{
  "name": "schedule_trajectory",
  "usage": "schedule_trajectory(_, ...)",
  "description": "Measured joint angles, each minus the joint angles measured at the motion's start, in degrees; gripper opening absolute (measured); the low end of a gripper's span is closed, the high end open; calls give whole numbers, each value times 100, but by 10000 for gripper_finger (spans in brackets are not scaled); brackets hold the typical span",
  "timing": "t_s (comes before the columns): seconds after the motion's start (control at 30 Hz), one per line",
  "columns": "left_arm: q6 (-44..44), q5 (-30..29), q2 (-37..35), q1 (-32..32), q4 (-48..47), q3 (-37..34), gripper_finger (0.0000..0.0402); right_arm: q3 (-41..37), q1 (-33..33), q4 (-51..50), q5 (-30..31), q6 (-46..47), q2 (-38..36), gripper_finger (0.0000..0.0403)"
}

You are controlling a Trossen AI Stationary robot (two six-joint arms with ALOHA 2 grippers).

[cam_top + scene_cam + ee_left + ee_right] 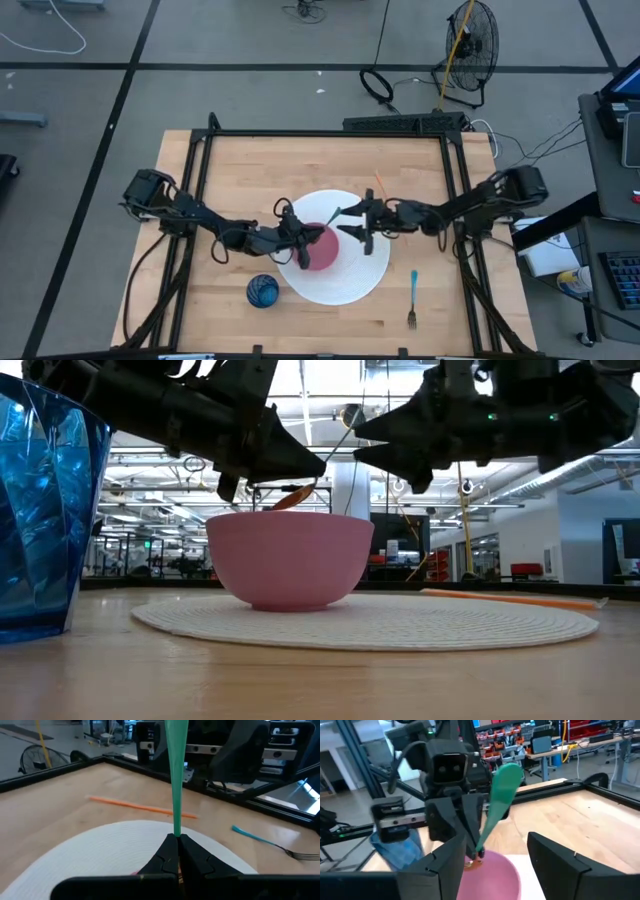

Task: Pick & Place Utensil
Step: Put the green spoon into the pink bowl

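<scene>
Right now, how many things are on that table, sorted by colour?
Pink: 1, the bowl
White: 1, the round mat
Blue: 2, the cup and the fork
Orange: 1, the stick
Green: 1, the utensil held in the left claw over the bowl
Total: 6

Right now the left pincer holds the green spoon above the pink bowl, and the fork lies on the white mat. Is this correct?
Not quite: the fork lies on the bare table, beside the white mat, as the high view shows. The left pincer does hold the green spoon above the pink bowl.
</scene>
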Motion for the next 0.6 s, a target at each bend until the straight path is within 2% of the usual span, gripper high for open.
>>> schedule_trajectory(0.27, 197, -275, 0, 0, 29, 0, 0, 253, -114, 24, -2, 149, 140, 188)
schedule_trajectory(0.6, 283, -291, 0, 0, 34, 0, 1, 312, -194, 57, -4, 149, 144, 163)
